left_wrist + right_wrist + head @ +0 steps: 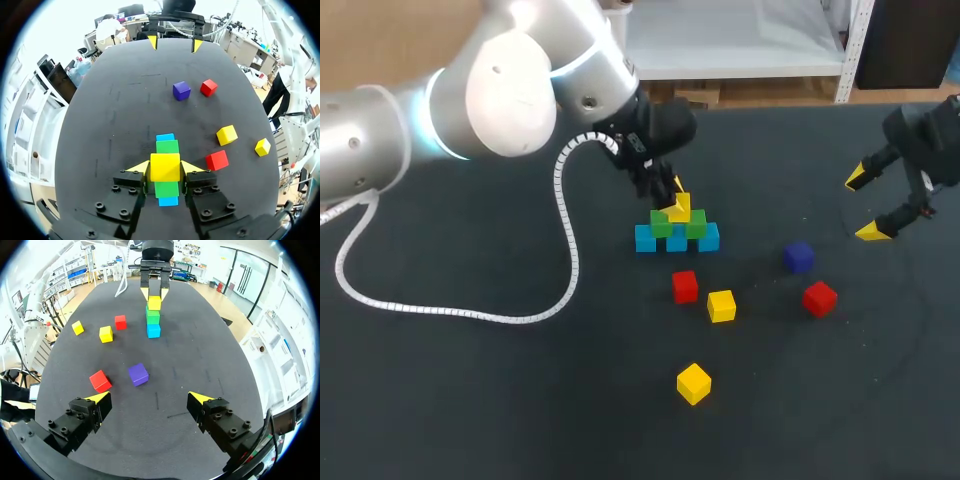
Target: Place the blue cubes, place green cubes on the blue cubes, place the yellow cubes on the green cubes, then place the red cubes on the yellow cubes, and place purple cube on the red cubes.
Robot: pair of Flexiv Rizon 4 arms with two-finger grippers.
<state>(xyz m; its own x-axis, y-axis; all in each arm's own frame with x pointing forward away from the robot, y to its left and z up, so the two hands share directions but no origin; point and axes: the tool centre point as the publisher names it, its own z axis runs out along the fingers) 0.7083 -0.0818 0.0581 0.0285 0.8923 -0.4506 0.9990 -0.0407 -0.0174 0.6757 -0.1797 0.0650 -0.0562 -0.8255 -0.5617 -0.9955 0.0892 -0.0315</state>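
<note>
A row of blue cubes [677, 240] lies mid-table with two green cubes [696, 222] on top. My left gripper [165, 167] is shut on a yellow cube [165, 167], held right over the green pair [167, 146]; I cannot tell whether it rests on them. Loose on the table are two red cubes [685, 286] [819, 297], two more yellow cubes [721, 305] [693, 383] and a purple cube [798, 256]. My right gripper [868, 205] hangs open at the right, holding nothing. From the right wrist view, the purple cube [138, 374] and a red cube [100, 380] lie ahead of the right gripper [150, 399].
The black table [470, 400] has bare room at the front left and front right. A white coiled cable [565, 250] hangs from my left arm down to the table at the left of the stack.
</note>
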